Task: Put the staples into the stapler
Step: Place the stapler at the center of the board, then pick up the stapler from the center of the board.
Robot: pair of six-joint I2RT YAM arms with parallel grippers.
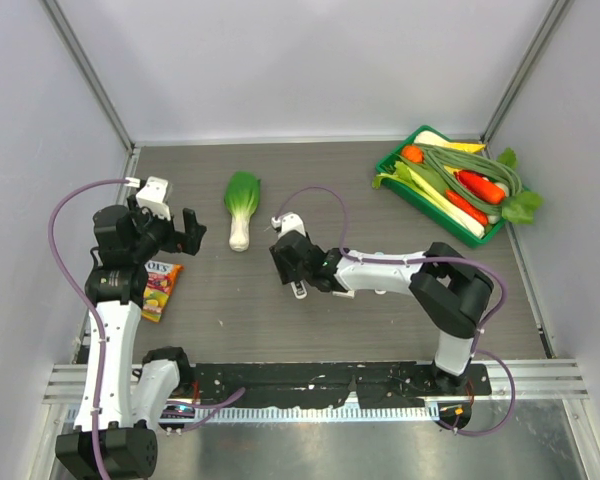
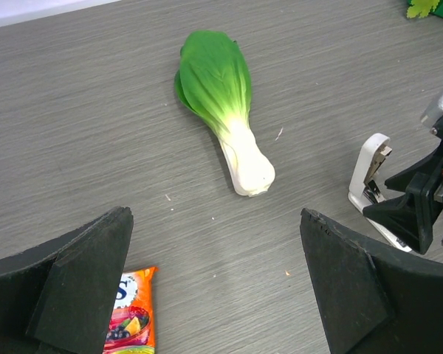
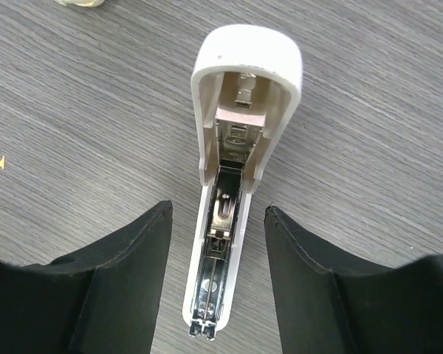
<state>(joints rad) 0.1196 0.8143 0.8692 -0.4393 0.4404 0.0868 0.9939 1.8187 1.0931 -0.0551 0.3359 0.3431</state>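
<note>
**One stapler, opened up, between my right fingers**

My right gripper [image 3: 218, 209] straddles the one stapler [image 3: 232, 184] on the grey table [image 1: 380, 330]. Its two black fingers [image 3: 125, 273] stand partway apart, one on each side of the metal channel. A strip of tabletop shows between each finger and the stapler, so I grip nothing there.

The stapler is small, slim and white, with a rounded end. Its plastic top is swung up at the end far from my wrist, showing a pale pinkish patch and silvery fittings inside. The silvery channel lies flat on the table and runs back toward my wrist camera. I cannot make out any staples in it. From above, the stapler lies near the middle of the table, just under my right wrist.

My left gripper [image 2: 214, 215] hangs over the left side of the table, spread as wide as it goes and holding nothing.

I count two arms and two grippers. Also there are one bok choy [image 1: 242, 205] lying between the grippers, one orange snack packet [image 1: 160, 285] beside my left arm, and one green crate [image 1: 390, 170] of vegetables at the far right corner
</note>
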